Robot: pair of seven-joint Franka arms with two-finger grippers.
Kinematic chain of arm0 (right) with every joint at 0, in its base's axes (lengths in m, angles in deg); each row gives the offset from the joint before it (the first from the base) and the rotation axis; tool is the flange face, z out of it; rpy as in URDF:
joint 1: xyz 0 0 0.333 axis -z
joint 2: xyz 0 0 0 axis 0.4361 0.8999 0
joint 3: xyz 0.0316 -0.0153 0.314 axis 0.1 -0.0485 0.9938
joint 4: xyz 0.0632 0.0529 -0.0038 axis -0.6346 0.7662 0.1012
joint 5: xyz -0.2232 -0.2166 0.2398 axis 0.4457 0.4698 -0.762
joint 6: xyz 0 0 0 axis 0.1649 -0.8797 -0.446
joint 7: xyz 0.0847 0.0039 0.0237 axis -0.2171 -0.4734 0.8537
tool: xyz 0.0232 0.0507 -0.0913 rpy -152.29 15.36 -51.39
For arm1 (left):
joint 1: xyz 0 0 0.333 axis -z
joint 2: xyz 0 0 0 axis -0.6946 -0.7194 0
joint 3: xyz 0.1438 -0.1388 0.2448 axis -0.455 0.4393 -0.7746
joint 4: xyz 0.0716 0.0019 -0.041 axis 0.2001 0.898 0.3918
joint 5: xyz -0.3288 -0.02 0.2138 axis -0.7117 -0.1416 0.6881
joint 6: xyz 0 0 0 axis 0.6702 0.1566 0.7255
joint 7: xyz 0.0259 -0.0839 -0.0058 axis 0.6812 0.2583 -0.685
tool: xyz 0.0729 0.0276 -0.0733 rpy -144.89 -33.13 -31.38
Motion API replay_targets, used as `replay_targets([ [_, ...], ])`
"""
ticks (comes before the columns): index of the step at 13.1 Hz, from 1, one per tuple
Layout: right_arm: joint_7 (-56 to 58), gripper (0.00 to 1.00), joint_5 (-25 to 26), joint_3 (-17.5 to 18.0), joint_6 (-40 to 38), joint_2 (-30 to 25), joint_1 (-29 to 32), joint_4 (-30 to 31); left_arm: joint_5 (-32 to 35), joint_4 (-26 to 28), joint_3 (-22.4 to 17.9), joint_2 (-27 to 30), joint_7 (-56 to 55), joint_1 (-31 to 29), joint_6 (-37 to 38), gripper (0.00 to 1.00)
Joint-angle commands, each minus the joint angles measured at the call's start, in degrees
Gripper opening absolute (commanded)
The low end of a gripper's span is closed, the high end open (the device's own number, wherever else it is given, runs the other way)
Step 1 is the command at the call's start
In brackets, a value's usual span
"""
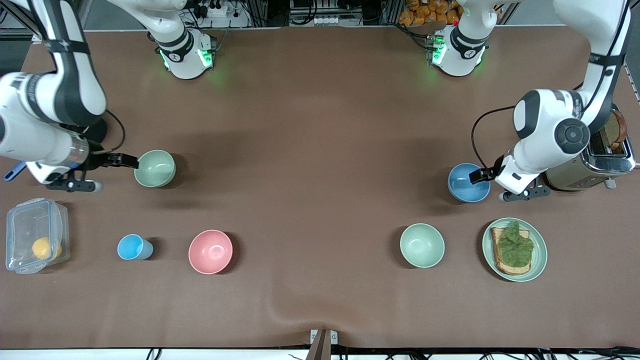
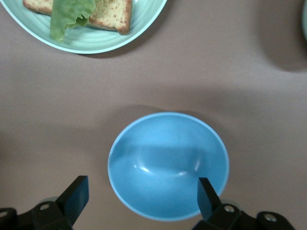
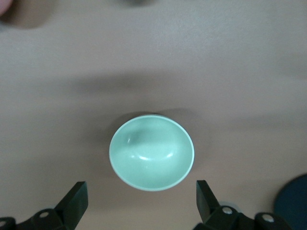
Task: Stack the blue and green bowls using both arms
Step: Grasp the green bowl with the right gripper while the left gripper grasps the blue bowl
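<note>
Now, in the front view, the green bowl (image 1: 155, 168) stands upright on the tabletop (image 1: 310, 150), mouth up, toward the right arm's end. It is round, so no long axis shows. The right gripper (image 1: 124, 160) is just beside its rim, on the side toward the right arm's end of the tabletop. The blue bowl (image 1: 468, 183) also stands mouth up, toward the left arm's end, with the left gripper (image 1: 481, 175) over its rim. A paler green bowl (image 1: 422, 245) and a plate (image 1: 540, 255) with toast (image 1: 511, 250) lie nearer to the camera than the blue bowl; a pink bowl (image 1: 210, 251) and a small blue cup (image 1: 134, 247) lie nearer than the green one.

From the left wrist view, the left gripper (image 2: 143, 194) is wide open and holds nothing. One finger (image 2: 207, 194) is over the blue bowl's (image 2: 168, 165) inside, the other is outside its rim. The plate (image 2: 91, 40) is near.

From the right wrist view, the right gripper (image 3: 141, 199) is also wide open and empty. The green bowl (image 3: 151, 152) is just ahead of the fingers (image 3: 76, 199), which do not touch it. The front view does not show this gap between fingers.
</note>
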Motion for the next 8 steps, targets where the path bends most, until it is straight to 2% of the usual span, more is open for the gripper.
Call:
replay_targets([
  [1,4.94,1.0,-0.29,0.35,7.4,1.15,2.83,5.49,1.1,-0.6,0.25,-2.89,0.25,-1.44,-2.07,1.0],
  [5,7.84,1.0,0.42,0.26,11.28,6.6,3.81,5.58,1.1,-2.88,0.16,-7.9,0.25,-1.44,-4.63,1.0],
  [8,15.48,0.98,0.42,0.26,16.1,10.29,7.58,5.5,1.18,-2.54,0.16,-7.65,0.42,-1.53,-4.54,1.0],
])
